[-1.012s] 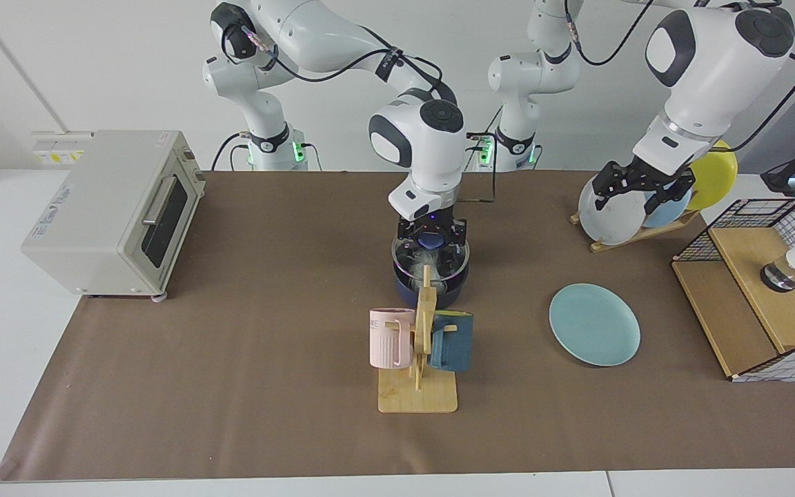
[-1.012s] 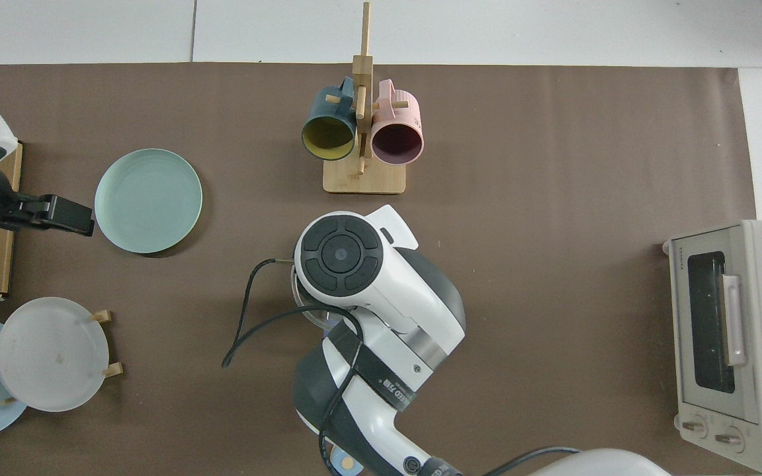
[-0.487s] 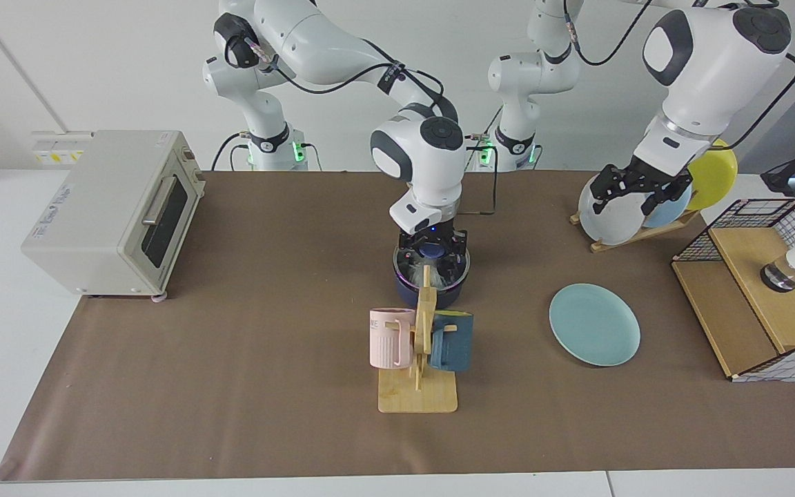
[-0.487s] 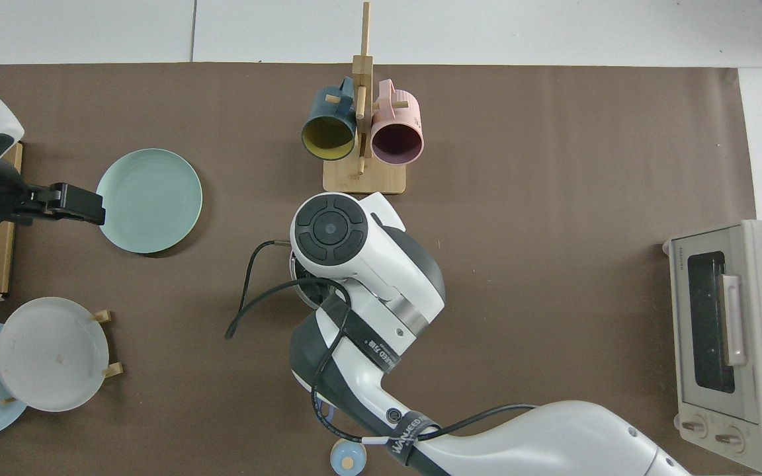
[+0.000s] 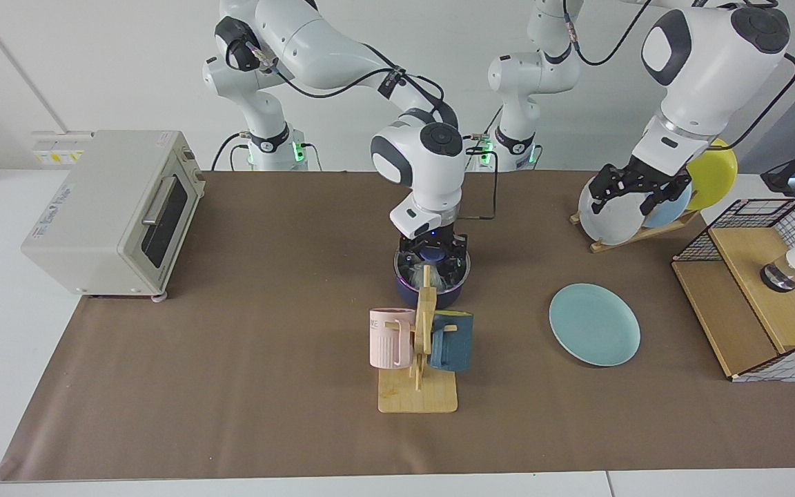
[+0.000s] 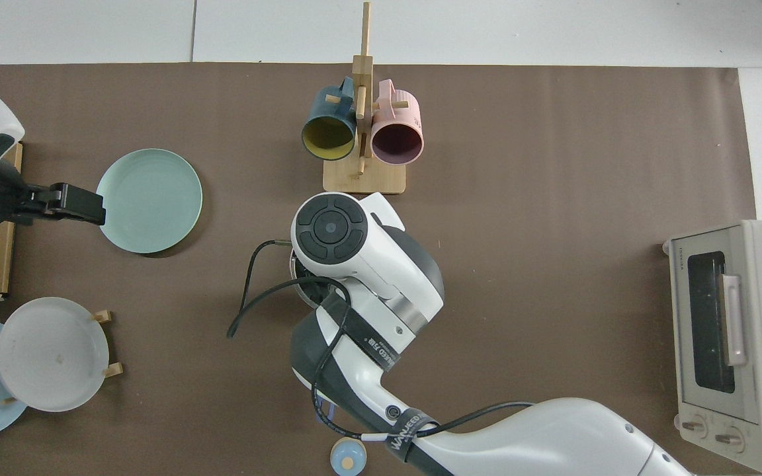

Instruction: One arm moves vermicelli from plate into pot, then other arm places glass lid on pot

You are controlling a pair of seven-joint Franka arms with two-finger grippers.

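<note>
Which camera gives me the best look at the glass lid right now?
The facing view. There the glass lid shows on the pot, its blue knob under the right tool, the mug rack hiding its near edge. In the top view, the right arm covers nearly all of it; only a sliver of rim shows.

A black band [image 6: 369,345] around the forearm of the arm over the middle of the mat carries white lettering that seems to read "WANUEED"; a second black band [image 6: 409,426] nearer its base shows the same word. The small print on the toaster oven [image 6: 731,344] and the pink mug [image 5: 390,337] is too small to read.
</note>
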